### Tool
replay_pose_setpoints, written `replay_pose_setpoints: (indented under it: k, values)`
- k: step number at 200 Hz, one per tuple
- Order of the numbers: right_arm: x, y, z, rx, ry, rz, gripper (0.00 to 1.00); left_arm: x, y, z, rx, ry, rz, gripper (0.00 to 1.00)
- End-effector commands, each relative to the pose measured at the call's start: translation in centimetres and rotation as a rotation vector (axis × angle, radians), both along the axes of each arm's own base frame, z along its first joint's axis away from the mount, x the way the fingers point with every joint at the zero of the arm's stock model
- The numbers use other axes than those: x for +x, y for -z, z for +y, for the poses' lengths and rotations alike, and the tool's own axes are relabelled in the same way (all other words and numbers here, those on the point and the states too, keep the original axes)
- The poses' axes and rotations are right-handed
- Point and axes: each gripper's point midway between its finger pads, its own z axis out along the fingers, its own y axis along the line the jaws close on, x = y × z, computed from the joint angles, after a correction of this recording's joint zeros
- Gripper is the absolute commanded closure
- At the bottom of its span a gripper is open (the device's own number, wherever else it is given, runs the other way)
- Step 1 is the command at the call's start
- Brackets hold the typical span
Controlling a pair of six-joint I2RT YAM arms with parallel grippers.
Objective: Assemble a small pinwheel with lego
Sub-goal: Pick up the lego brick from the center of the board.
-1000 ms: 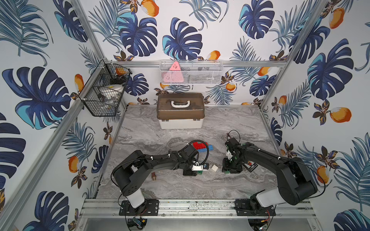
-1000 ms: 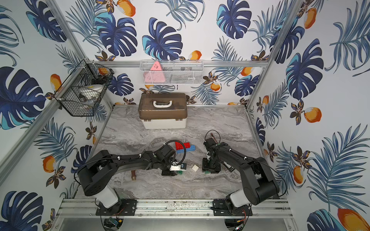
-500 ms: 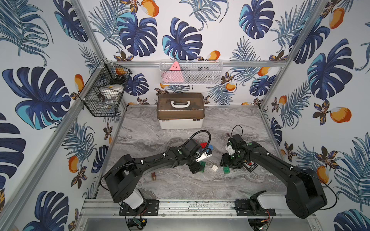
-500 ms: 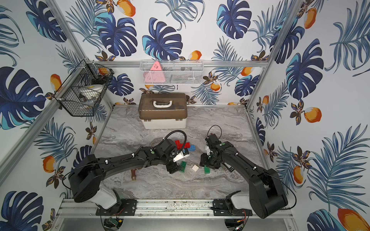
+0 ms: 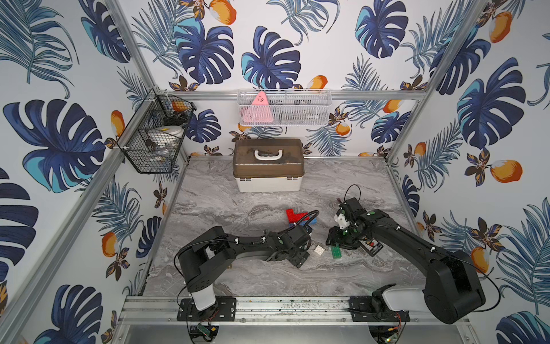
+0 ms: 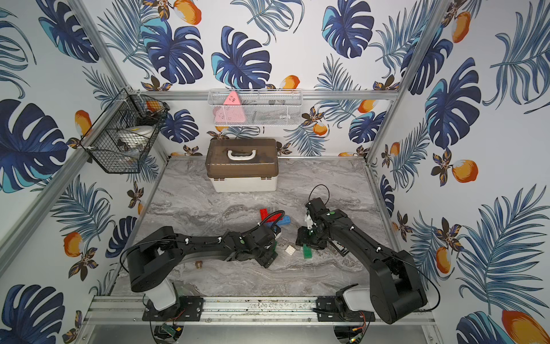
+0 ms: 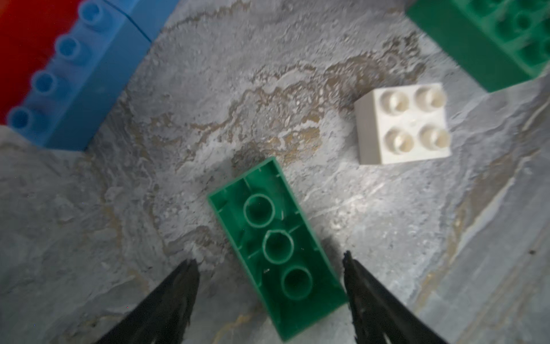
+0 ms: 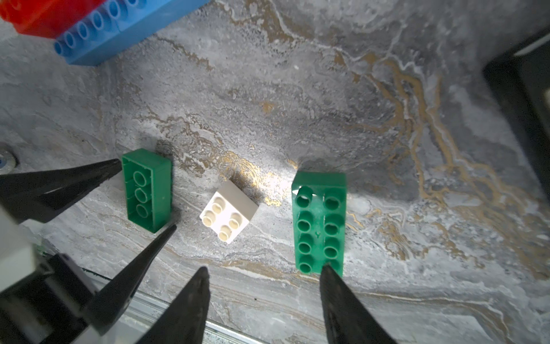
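While left arm (image 5: 253, 242) stretches low, jaws spread astride inverted green brick (image 7: 276, 253); right arm (image 5: 401, 235) low, jaws spread.

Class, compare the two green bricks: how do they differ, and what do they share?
The upturned brick shows its hollow underside; the studs-up brick shows eight studs. The upturned brick lies inside the open left pincer; the studs-up brick lies at one tip of the right pincer. Both are green, oblong and lying flat.

no legible text, labels or numbers — none anywhere
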Motion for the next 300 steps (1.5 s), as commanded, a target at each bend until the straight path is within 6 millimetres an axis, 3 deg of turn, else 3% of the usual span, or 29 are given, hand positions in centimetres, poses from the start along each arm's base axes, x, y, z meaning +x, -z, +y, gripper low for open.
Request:
replay_pose_setpoints:
  k: [1,18,55,96,119,154,183,244,265,283,300]
  values:
    - [0.4,-0.2,0.5,0.021,-0.021,-0.009,0.4,0.7,0.0,-0.4,-0.012,0.001,-0.04,0.35]
    - [0.5,-0.1,1.0,0.042,-0.036,-0.007,0.41,0.9,-0.4,-0.4,-0.014,0.025,-0.067,0.64]
    - [1.1,-0.6,3.8,0.198,-0.087,-0.006,0.43,-0.4,-2.1,-1.6,-0.109,0.193,-0.119,0.77]
    - [1.8,-4.4,8.7,0.506,-0.183,0.008,0.4,-0.7,-6.5,-0.7,-0.173,0.263,-0.274,0.73]
    - [2.0,-6.3,11.1,0.683,-0.199,0.062,0.39,-0.6,-7.6,-0.5,-0.166,0.277,-0.306,0.73]
    - [1.7,-6.5,11.5,0.693,-0.229,0.114,0.38,-0.2,-9.8,-0.3,-0.219,0.242,-0.361,0.72]
    - [1.3,-6.0,12.5,0.722,-0.241,0.156,0.44,-0.5,-10.7,-0.8,-0.263,0.253,-0.36,0.73]
    - [0.6,-5.7,12.5,0.666,-0.272,0.181,0.73,0.0,-10.7,0.3,-0.262,0.199,-0.348,0.7]
    - [0.3,-5.3,12.0,0.606,-0.279,0.174,0.75,0.2,-10.8,0.9,-0.28,0.163,-0.338,0.63]
    - [0.2,-4.8,11.9,0.54,-0.286,0.165,0.77,0.2,-11.2,1.6,-0.307,0.119,-0.305,0.37]
    - [1.0,-3.3,10.7,0.237,-0.337,0.073,0.78,0.3,-11.9,3.1,-0.364,0.039,-0.23,0.16]
